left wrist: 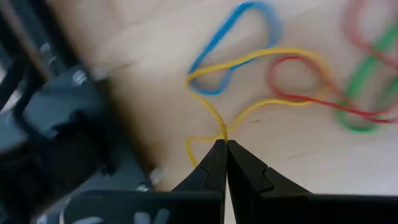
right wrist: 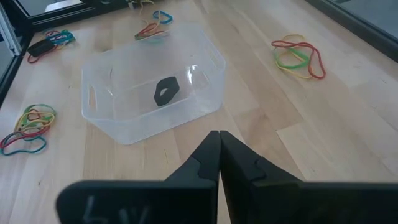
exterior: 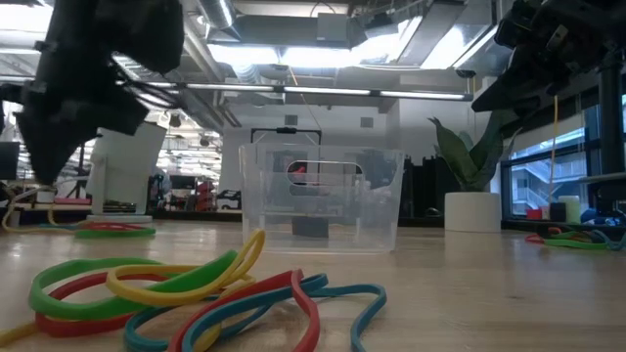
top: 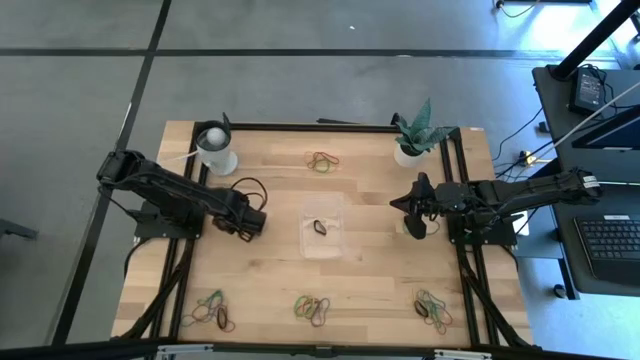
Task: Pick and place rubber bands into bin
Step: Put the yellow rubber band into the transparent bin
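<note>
Bin (top: 322, 228) mid-table, holding just one dark band (right wrist: 165, 90). Left gripper (left wrist: 222, 149) beside bin, pinched shut on yellow band (left wrist: 211, 112). Right gripper (right wrist: 219, 140) near bin, shut, empty. Other rubber bands (top: 318, 309) lying in piles around bin, not yet picked.

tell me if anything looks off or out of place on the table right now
Nothing looks spilled or damaged. The bin sits upright mid-table with one dark rubber band inside. The other rubber bands lie in tidy piles. The left gripper is shut on a yellow band.
</note>
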